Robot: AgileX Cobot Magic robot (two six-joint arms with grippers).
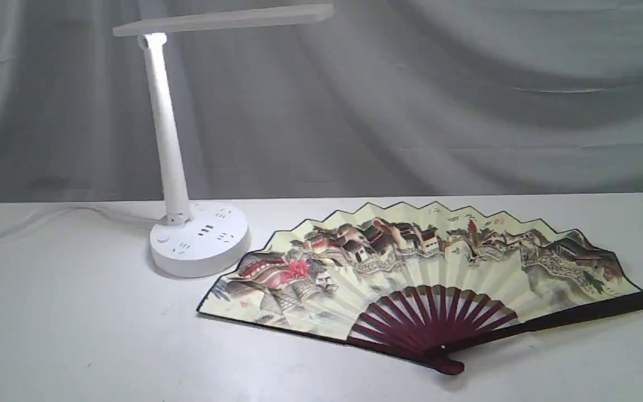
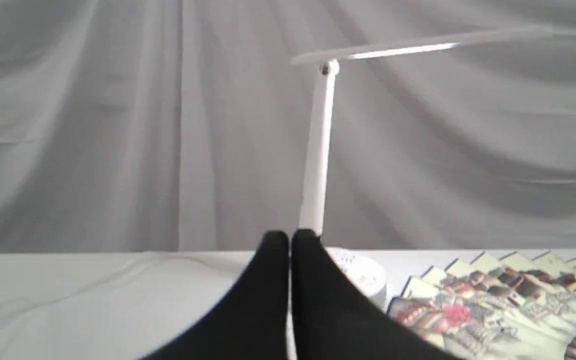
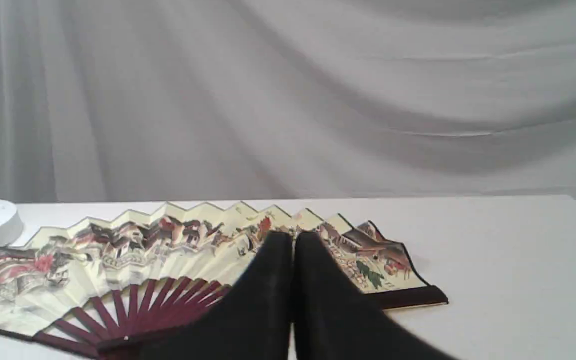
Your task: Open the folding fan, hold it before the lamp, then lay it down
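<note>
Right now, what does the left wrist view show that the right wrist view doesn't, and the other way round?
Left wrist only: the upright stem and long flat head of the lamp, and the shut left gripper. Right wrist only: the pivot and far dark guard stick of the folding fan, and the shut right gripper. Both: the fan lying open on the white table, the lamp's round base, the grey curtain.

A grey draped curtain point(image 1: 466, 111) hangs behind a white tabletop point(image 1: 76, 335), seemingly cloth-covered; soft, even light.
</note>
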